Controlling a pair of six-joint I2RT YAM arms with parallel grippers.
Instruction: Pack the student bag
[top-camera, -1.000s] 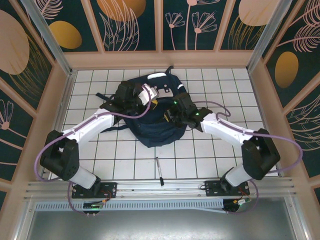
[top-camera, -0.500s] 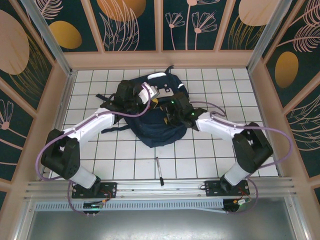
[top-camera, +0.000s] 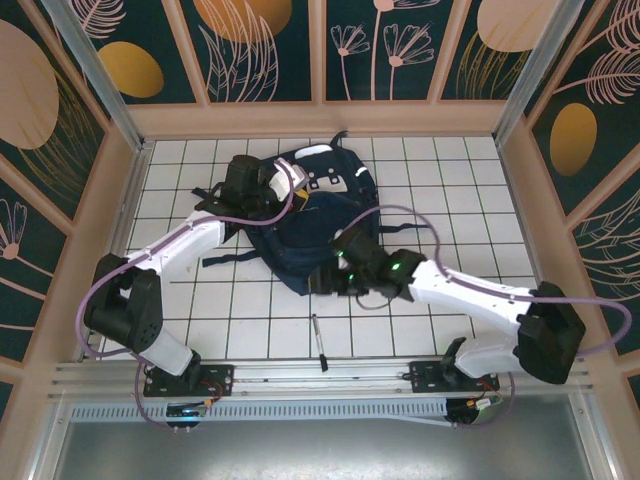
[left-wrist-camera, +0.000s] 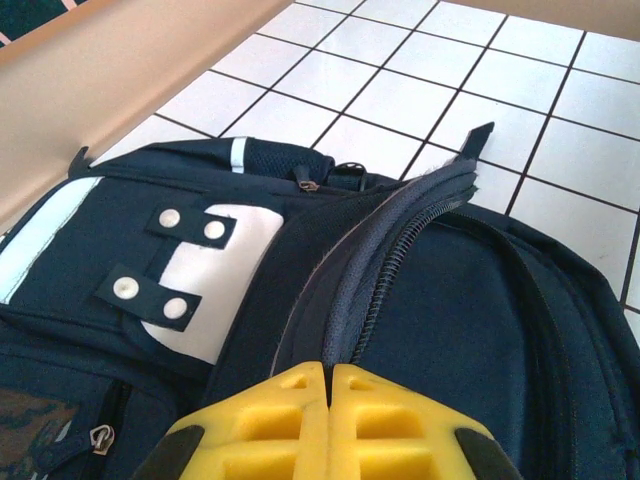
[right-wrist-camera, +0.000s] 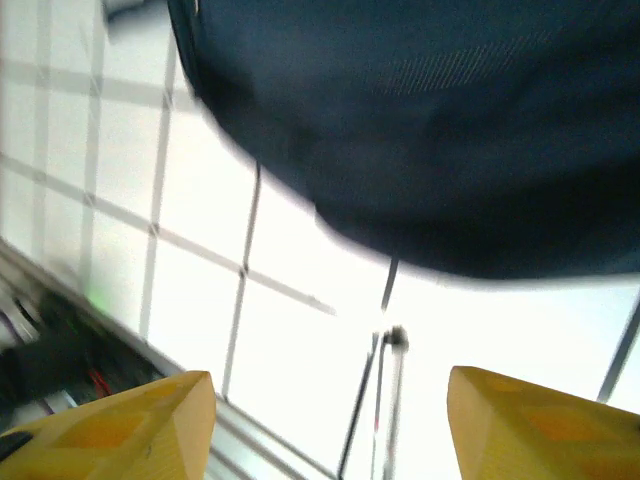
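Overhead looking down, wrist views near student bag (top-camera: 300, 252)

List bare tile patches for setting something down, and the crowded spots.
Free: far-right tiles between student bag and the right wall; far-left corner; near tiles left of the pen. Crowded: centre, where left gripper and right gripper sit at the bag.

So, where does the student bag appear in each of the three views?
Top external: student bag at the centre of the white tiled table.
Left wrist: student bag across the middle and bottom.
Right wrist: student bag along the top, blurred.
Shared landmark: the white tiled table.
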